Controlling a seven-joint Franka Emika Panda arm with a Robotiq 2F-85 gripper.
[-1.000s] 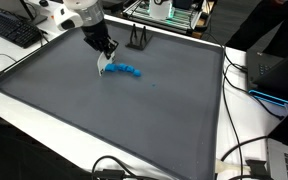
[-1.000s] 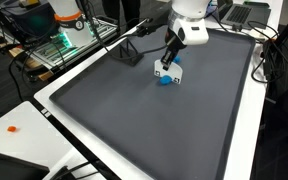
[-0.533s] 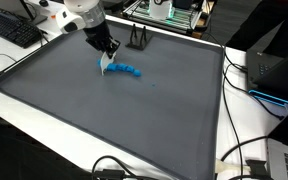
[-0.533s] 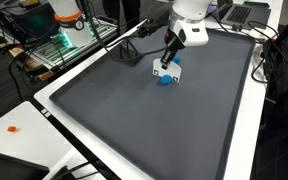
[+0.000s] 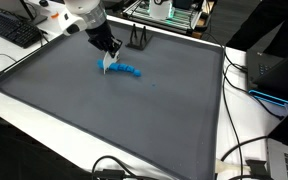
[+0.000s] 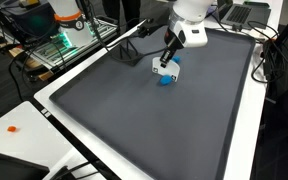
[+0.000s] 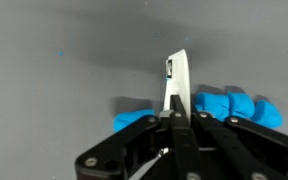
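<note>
Bright, even room light covers the grey desk (image 5: 114, 125) in both exterior views, and shadows near the hand (image 5: 107, 56) are faint and soft. In the wrist view the hand's black body is blurred close up. The white strip (image 7: 176, 80) above it is sharper, and the blue dough lumps (image 7: 229, 105) are slightly soft.

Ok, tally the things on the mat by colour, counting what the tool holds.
Blue: several, pieces of dough
White: 1, strip, gripped by the tool
Black: 1, stand
Total: more than 3
</note>
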